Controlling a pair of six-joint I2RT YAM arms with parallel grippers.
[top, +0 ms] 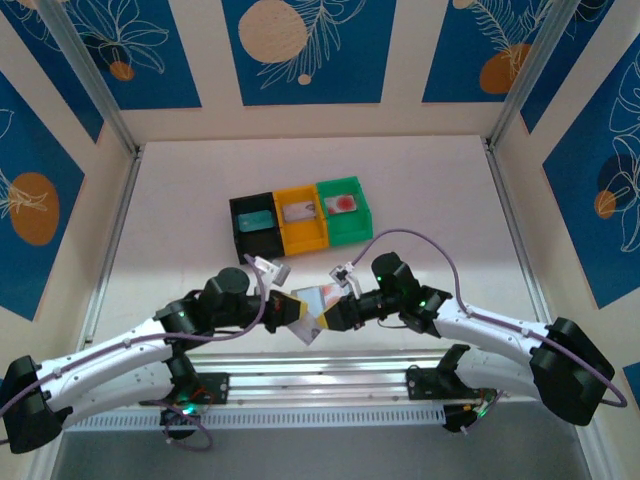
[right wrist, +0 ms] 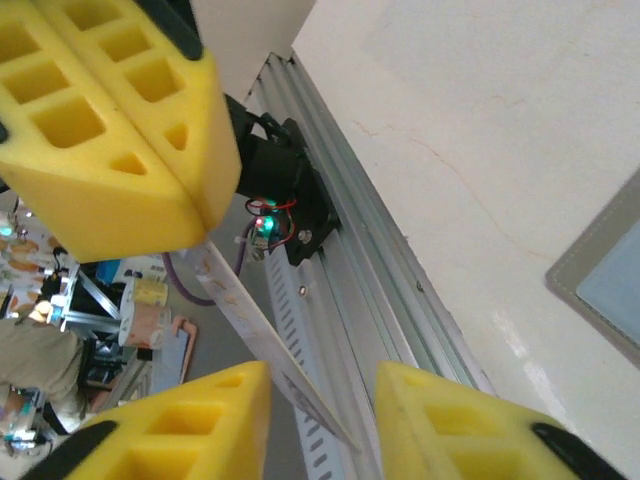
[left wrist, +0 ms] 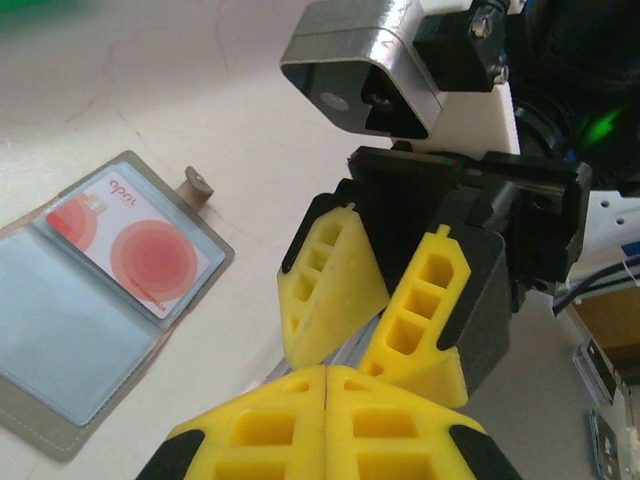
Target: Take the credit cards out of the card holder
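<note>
The card holder [left wrist: 60, 420] lies open on the table, and one credit card with a big red dot [left wrist: 140, 255] sits in its clear pocket. My left gripper [left wrist: 327, 372] is shut on the edge of another thin greyish credit card [right wrist: 255, 330], which hangs in the air. That card slants down between the fingers of my right gripper [right wrist: 322, 420], which stands open, the card leaning by its left finger. From above, the left gripper [top: 290, 310] and the right gripper [top: 325, 318] meet tip to tip over the card holder [top: 325, 295].
A black bin [top: 255, 225], an orange bin [top: 300, 215] and a green bin [top: 345, 208] stand in a row behind the grippers, each with a card inside. An aluminium rail [top: 320, 385] runs along the near table edge under the held card.
</note>
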